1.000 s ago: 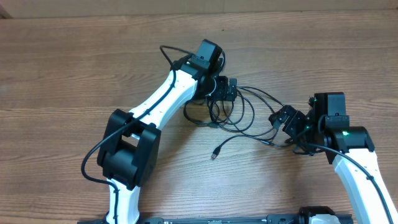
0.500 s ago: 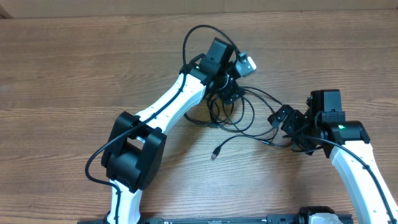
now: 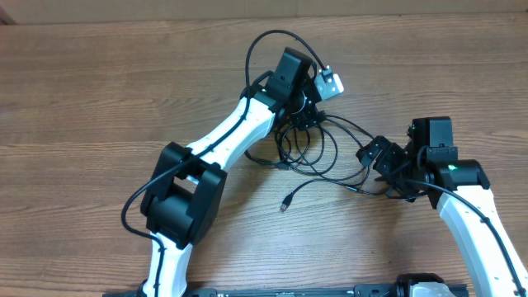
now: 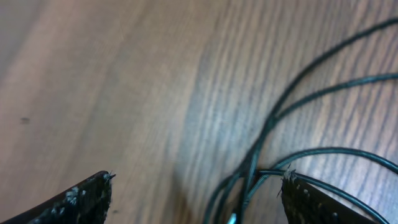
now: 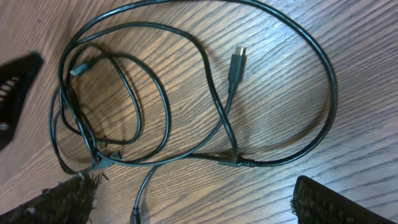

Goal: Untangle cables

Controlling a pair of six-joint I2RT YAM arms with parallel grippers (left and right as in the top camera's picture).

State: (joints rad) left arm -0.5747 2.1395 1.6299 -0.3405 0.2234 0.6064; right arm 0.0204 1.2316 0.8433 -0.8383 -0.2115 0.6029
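Overhead view: a wooden desk (image 3: 99, 99) carries a loose tangle of thin black cables (image 3: 330, 169), lying a little right of the desk's centre. One free plug tip (image 3: 285, 205) trails toward the near edge. The left gripper (image 3: 303, 114) hangs over the tangle's far-left side, its arm's thicker cord (image 3: 262, 43) looping above it toward the far edge. The right gripper (image 3: 378, 157) sits just beside the tangle's right side. Left wrist view: the left gripper (image 4: 196, 186) is spread wide and holds nothing. Its two fingertips (image 4: 87, 196) show at the bottom corners. Several cables (image 4: 256, 169) cross on the wood near the right-hand tip, one strand running just beside it. Right wrist view: the right gripper (image 5: 199, 199) is also spread wide and empty. The cables (image 5: 235, 159) lie in overlapping loops on the desk beyond its fingertips (image 5: 336, 199), one plug (image 5: 237, 59) inside the largest loop. A dark shape (image 5: 15, 87) intrudes at the left edge; what it is cannot be told.
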